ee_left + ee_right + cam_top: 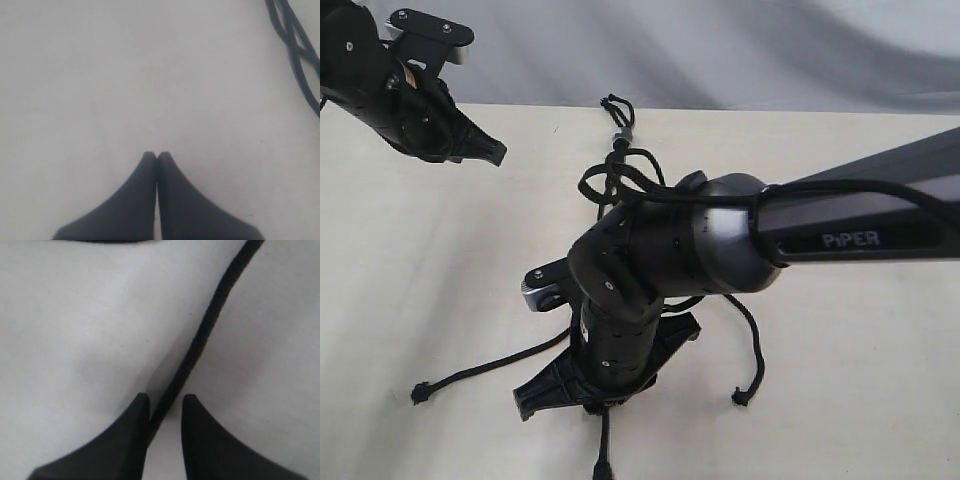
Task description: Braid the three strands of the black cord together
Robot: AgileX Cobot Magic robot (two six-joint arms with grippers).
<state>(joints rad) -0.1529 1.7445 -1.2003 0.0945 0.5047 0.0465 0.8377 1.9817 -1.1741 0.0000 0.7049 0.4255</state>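
Within the parted right hand (pixel 165 399), one strand (pixel 210 325)

Robot lab setup: cream tabletop (pixel 400 260), grey cloth backdrop (pixel 740 50), PiPER-branded arm (pixel 865 215).

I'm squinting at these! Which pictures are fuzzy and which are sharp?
Exterior view: sharp, a strand tip shows clearly. Left wrist view: soft, the black cord is fuzzy. Right wrist view: blurriest, the strand at the right gripper smears.
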